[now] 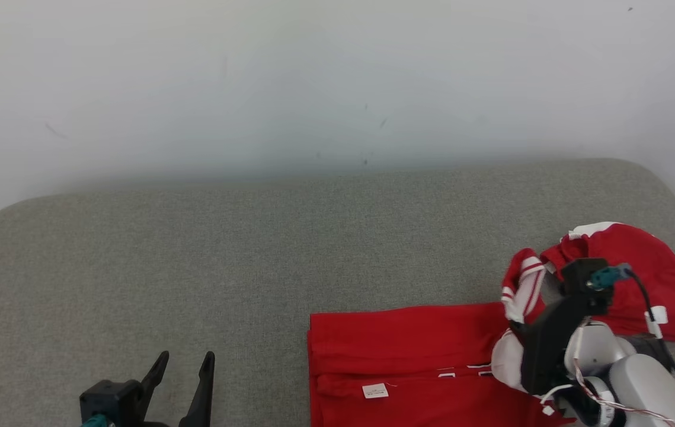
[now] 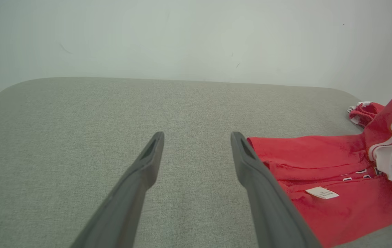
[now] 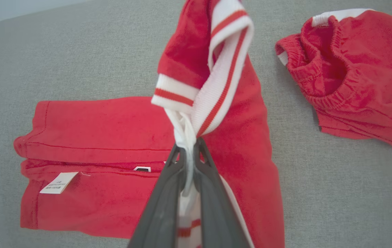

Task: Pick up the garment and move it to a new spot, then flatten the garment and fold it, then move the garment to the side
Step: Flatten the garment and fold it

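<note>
Right hand [image 3: 189, 150] tight on garment [image 3: 113, 134], red shorts [image 3: 361, 69] just beside; left hand [image 2: 197, 136] wide.

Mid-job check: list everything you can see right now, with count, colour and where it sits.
garment: one, red with white-and-red striped trim, partly folded flat on the near right of the surface, its striped end raised
label: one, white, on the garment's near flat part
second red piece: one, red with a white edge and a gathered waistband, bunched at the far right, apart from the garment
surface: one, grey fabric with rounded corners, under everything
wall: one, white, behind the surface
left gripper: one, dark fingers, open, over bare surface at the near left
right gripper: one, dark fingers, shut on the garment's striped end
</note>
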Available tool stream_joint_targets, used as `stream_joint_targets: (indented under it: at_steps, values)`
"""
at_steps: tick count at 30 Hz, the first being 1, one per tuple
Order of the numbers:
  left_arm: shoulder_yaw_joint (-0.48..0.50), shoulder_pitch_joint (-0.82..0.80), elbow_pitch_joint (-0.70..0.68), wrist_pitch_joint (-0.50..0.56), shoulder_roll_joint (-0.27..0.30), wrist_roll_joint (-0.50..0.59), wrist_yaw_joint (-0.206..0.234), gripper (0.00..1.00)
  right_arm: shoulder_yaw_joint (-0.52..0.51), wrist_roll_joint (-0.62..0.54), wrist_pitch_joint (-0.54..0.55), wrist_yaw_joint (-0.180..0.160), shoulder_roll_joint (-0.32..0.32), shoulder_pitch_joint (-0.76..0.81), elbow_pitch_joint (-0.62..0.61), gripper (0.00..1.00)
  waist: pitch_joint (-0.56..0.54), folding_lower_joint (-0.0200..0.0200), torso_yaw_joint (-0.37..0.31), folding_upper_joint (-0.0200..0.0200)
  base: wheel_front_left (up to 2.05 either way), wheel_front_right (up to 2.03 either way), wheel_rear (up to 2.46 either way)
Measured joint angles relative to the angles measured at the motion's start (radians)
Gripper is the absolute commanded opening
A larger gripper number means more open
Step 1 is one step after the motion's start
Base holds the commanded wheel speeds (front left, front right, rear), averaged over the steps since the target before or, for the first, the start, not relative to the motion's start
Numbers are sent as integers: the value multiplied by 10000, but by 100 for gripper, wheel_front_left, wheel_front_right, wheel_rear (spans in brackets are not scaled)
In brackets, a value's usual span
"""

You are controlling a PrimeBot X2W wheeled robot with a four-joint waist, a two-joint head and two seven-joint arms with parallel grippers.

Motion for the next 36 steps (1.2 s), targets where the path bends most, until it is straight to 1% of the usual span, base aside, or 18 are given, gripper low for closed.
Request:
stream_joint_targets:
  at_steps: [7,8,10,11,13,20,29,33,36]
  values:
    - [-140,-54,-2,56,-77,0,-12,100,976,-77,750,0,1062,-472,-46,0,110,0,63,1,0,0,0]
    - [-144,-78,-2,58,-75,2,-13,100,1231,-81,947,0,1346,-614,29,0,146,0,96,0,0,0,0]
    - [-186,-204,2,94,-84,4,-17,100,1329,-105,1055,0,1651,-703,96,0,187,0,149,0,0,0,0]
    - [-186,-204,2,94,-84,4,-17,100,1329,-105,1055,0,1651,-703,96,0,187,0,149,0,0,0,0]
    - [-180,-305,2,96,-88,36,-25,100,1415,-176,1183,0,1891,-836,316,0,232,0,211,0,0,0,0]
    - [-232,-505,46,100,-132,71,-104,100,1616,-441,1360,0,1981,-1294,1034,0,374,0,439,0,0,0,0]
    - [-337,-692,123,130,-186,75,-115,100,2299,-443,1434,-2,1983,-1683,1687,0,471,0,656,0,0,0,0]
    - [-341,-776,165,128,-186,75,-117,100,3227,280,1239,-44,1967,-1876,1670,0,488,0,750,0,0,0,0]
    - [-368,-819,196,128,-190,75,-194,100,3618,681,1016,-44,1967,-2102,1693,0,492,0,811,0,0,0,0]
